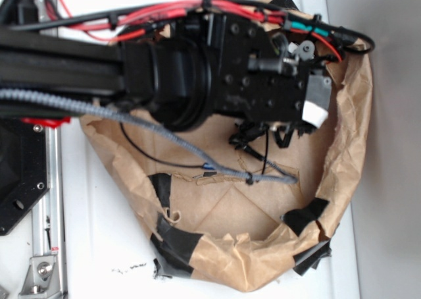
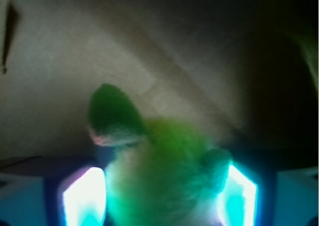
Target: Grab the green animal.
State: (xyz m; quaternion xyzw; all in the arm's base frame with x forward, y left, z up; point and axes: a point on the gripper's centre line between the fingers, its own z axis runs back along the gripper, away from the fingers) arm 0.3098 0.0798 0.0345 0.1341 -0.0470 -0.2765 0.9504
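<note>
Grasp step: small fuzzy yellow-green plush frog [image 2: 159, 171] at lower centre of wrist view, between glowing pads [image 2: 82, 198] of tool [image 2: 159, 203], apparently pinched. Next: lift clear of crumpled brown paper [image 1: 250, 213].

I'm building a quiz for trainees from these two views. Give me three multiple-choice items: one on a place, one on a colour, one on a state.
1. Where is the green plush frog in the wrist view?
A. between the gripper fingers
B. on the bag's rim
C. outside the bag

2. What colour is the tape patching the paper bag?
A. red
B. black
C. white

3. The gripper's state?
A. wide open and empty
B. out of view
C. has the frog between its fingers

Key: 1 A, a finger lies on each side of it; 2 B, dark patches in the exterior view; 3 C, the frog fills the gap.
</note>
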